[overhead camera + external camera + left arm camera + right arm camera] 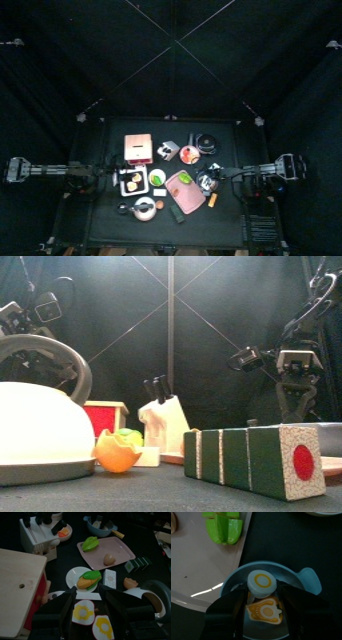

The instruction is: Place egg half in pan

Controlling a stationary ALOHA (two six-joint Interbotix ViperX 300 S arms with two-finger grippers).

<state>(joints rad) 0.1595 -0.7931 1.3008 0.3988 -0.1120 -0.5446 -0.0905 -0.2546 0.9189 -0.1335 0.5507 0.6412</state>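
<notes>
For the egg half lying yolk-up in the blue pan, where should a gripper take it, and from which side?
Probably across the white outer edge of the egg half, coming straight down from above: it lies flat, round and yolk-up, and the blue pan's raised wall blocks a sideways approach. The right gripper has its fingers on either side of it.

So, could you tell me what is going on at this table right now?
The right gripper hangs directly over the blue pan, where an egg half with a yellow yolk lies, with an orange piece beside it in the pan. The pink tray beside the pan holds green food. The left gripper hovers over two fried eggs, near a white plate of vegetables.
</notes>
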